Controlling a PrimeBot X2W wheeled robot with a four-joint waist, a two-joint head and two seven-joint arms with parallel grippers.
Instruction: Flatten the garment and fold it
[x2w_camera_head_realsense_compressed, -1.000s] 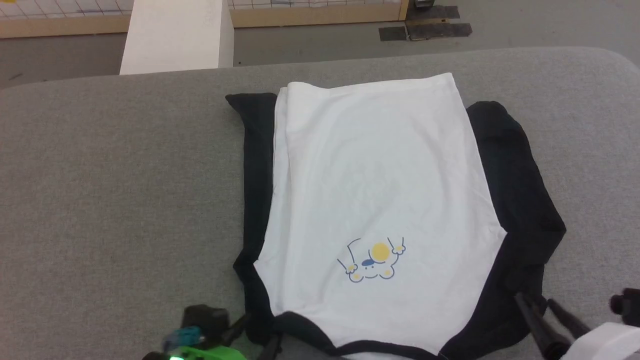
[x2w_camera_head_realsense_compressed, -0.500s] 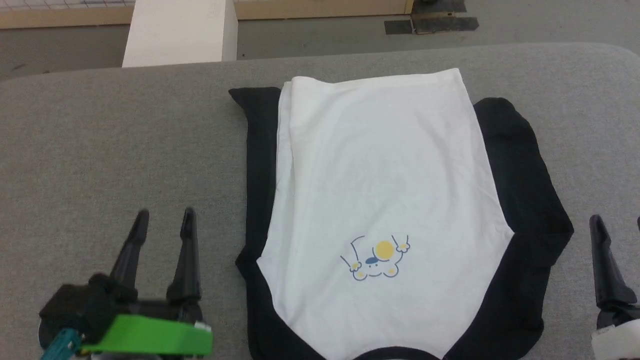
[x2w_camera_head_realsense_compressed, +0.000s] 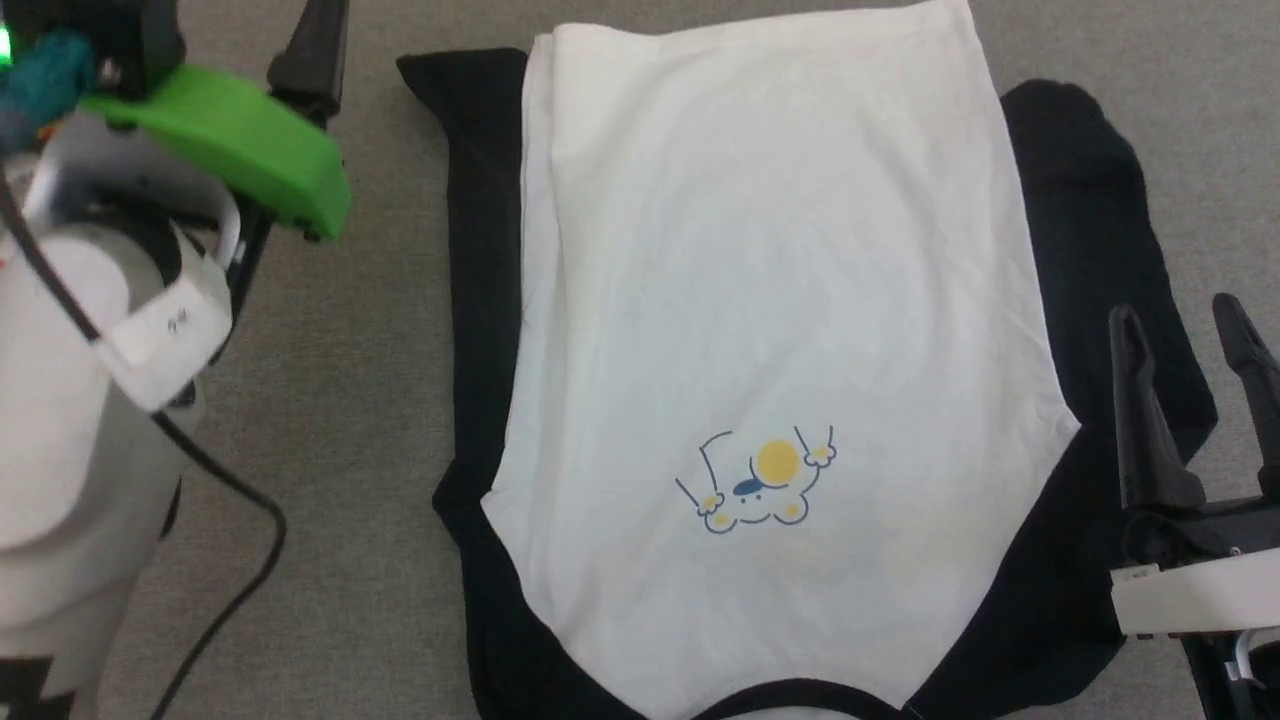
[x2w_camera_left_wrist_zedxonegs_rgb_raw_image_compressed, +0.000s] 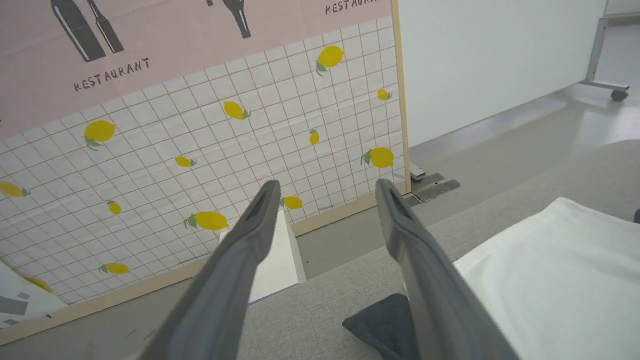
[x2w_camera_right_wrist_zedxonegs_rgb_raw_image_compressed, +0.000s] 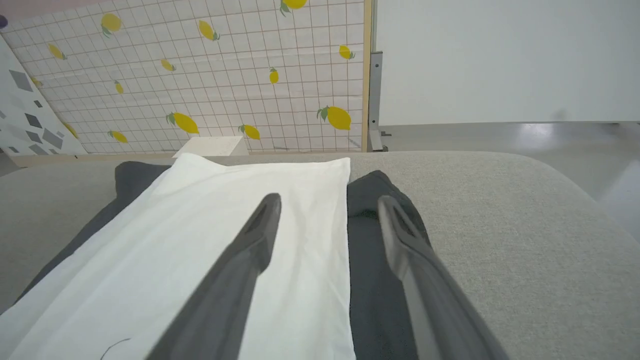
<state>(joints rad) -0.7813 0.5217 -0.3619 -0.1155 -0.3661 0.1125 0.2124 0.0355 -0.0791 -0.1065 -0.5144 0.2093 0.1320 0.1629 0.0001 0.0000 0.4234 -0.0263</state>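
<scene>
The garment (x2w_camera_head_realsense_compressed: 770, 300) lies on the grey table (x2w_camera_head_realsense_compressed: 350, 400), its long axis parallel to the fingers, collar end toward the wrists. The right gripper (x2w_camera_head_realsense_compressed: 1175, 310), spread wide and empty, hovers above the black sleeve (x2w_camera_head_realsense_compressed: 1080, 200), with the white body just inward; it seems the nearer arm. The left gripper (x2w_camera_left_wrist_zedxonegs_rgb_raw_image_compressed: 327, 187), also wide and empty, has the cloth on its inner side. The head view gives the print (x2w_camera_head_realsense_compressed: 760, 485); the left wrist view shows a black corner (x2w_camera_left_wrist_zedxonegs_rgb_raw_image_compressed: 375, 320) beneath its inner finger
</scene>
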